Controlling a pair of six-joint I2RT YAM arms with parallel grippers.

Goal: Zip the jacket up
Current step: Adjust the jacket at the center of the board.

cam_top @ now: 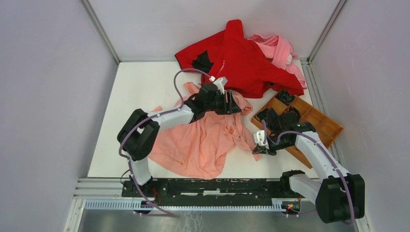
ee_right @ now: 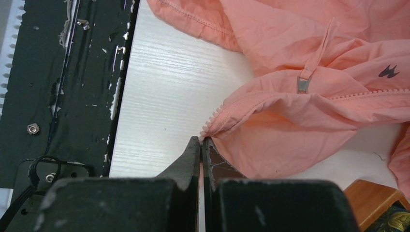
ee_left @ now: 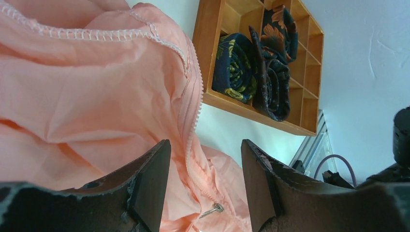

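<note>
The salmon-pink jacket (cam_top: 203, 142) lies crumpled on the white table between both arms. My left gripper (cam_top: 233, 103) hovers over its upper part, near the collar. In the left wrist view the left gripper (ee_left: 204, 145) is open. A line of zipper teeth (ee_left: 191, 121) runs down between its fingers, which do not touch it, to a small metal pull (ee_left: 212, 210). My right gripper (cam_top: 258, 146) is at the jacket's right edge. The right gripper (ee_right: 201, 139) is shut, pinching the end of the toothed zipper edge (ee_right: 215, 121). A metal slider with a fabric tab (ee_right: 302, 85) lies farther along the fold.
A bright red garment (cam_top: 244, 58) and a paler pink one (cam_top: 280, 48) are heaped at the back. A wooden compartment tray (cam_top: 324, 123) holding dark floral rolls (ee_left: 263, 72) sits at the right, close to the right arm. The black base rail (ee_right: 72, 96) borders the near edge.
</note>
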